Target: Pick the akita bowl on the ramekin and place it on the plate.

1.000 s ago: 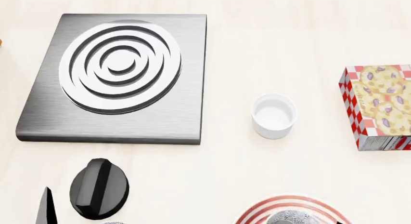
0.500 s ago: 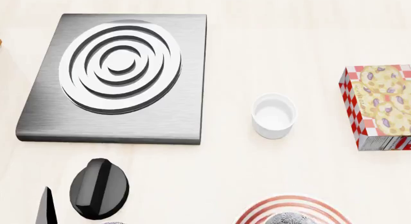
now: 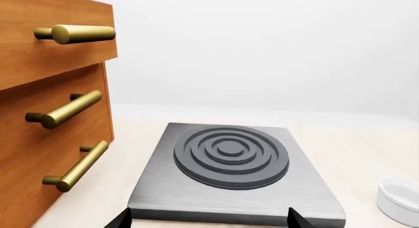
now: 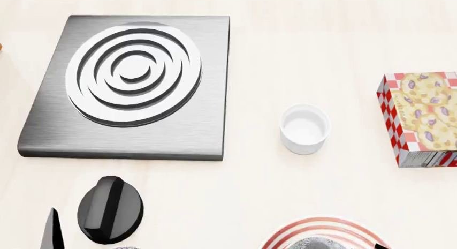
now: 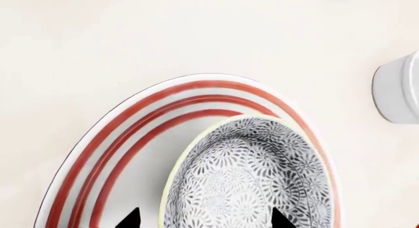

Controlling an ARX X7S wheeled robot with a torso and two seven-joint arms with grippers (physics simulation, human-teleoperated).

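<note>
The akita bowl point(image 5: 248, 179), black-and-white patterned, sits on the plate point(image 5: 131, 139), off-centre toward one side of the red rings. My right gripper point(image 5: 205, 219) is open above it. One fingertip point(image 5: 131, 219) is outside the bowl's rim and the other is over its inside. In the head view only the tops of the plate point(image 4: 286, 235) and the bowl point(image 4: 321, 242) show at the bottom edge. The white ramekin point(image 4: 305, 128) stands empty on the table, apart from the plate. My left gripper point(image 3: 209, 219) is open and holds nothing.
A grey stove plate point(image 4: 185, 136) with concentric rings lies at the back left, with a black knob point(image 4: 109, 210) in front of it. A cookie box point(image 4: 421, 118) stands at the right edge. Wooden drawers point(image 3: 46, 115) with brass handles are beside the stove.
The bowl has sunk a little at the bottom edge of the head view. A dark bit of the right gripper now shows beside it. The left arm has not moved.
</note>
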